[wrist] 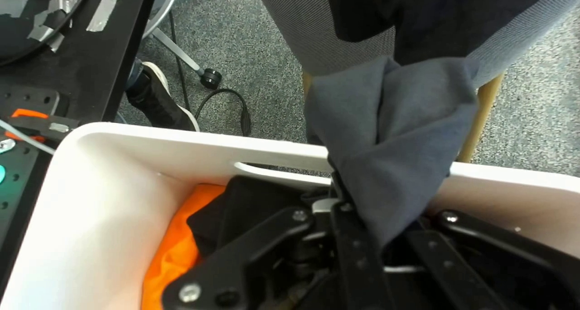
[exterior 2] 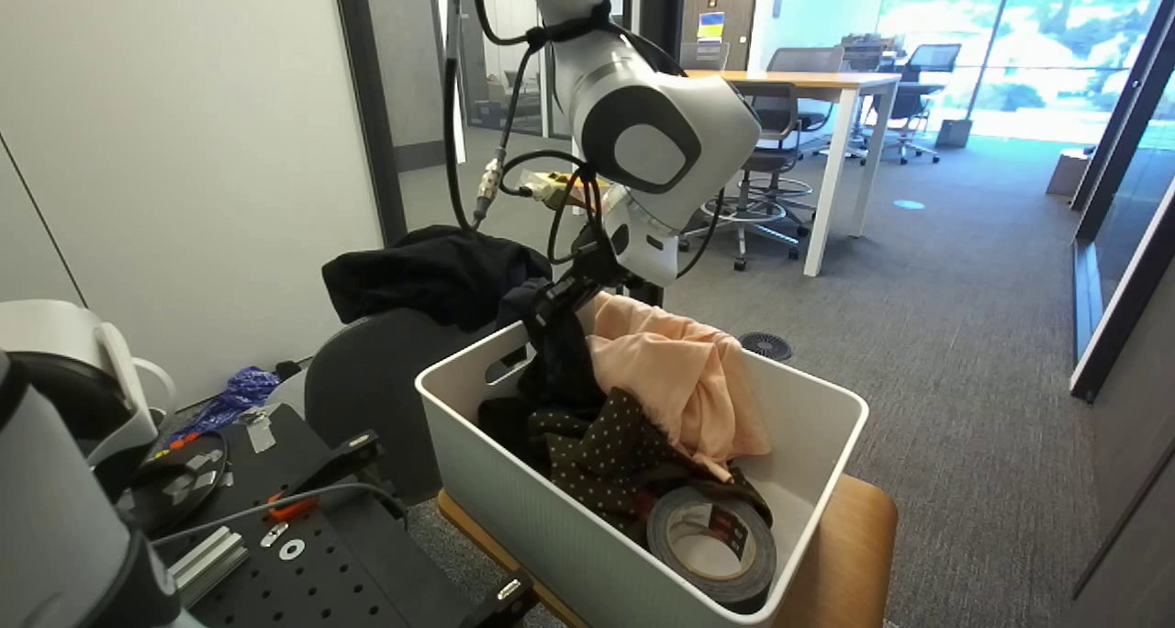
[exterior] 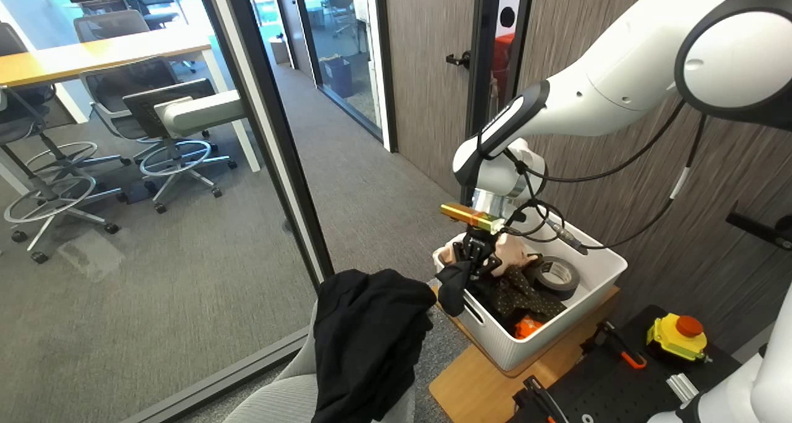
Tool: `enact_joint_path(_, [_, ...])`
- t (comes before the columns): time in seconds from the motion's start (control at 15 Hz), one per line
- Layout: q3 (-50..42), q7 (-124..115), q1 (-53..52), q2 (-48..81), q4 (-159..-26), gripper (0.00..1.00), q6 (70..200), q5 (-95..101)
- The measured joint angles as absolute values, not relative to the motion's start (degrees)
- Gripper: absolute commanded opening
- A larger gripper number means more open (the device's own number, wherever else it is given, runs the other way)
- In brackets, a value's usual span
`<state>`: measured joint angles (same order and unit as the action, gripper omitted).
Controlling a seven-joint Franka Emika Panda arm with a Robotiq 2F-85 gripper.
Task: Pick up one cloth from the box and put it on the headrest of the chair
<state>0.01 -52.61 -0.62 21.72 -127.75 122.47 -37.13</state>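
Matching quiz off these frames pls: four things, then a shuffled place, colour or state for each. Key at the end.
Things
1. dark grey cloth
2. tape roll
3. black cloth
4. emergency stop button

Place, colour or state
A. draped over the chair backrest
B. yellow body, red top
C. pinched in the pincer
D. lying inside the box

Pairs: 1-C, 2-D, 3-A, 4-B
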Motion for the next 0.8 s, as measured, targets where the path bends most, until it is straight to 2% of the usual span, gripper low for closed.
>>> enact_joint_path(0.8, [0.5,-43.7,-0.8,20.0,-128.3,0.02,122.9,-36.7])
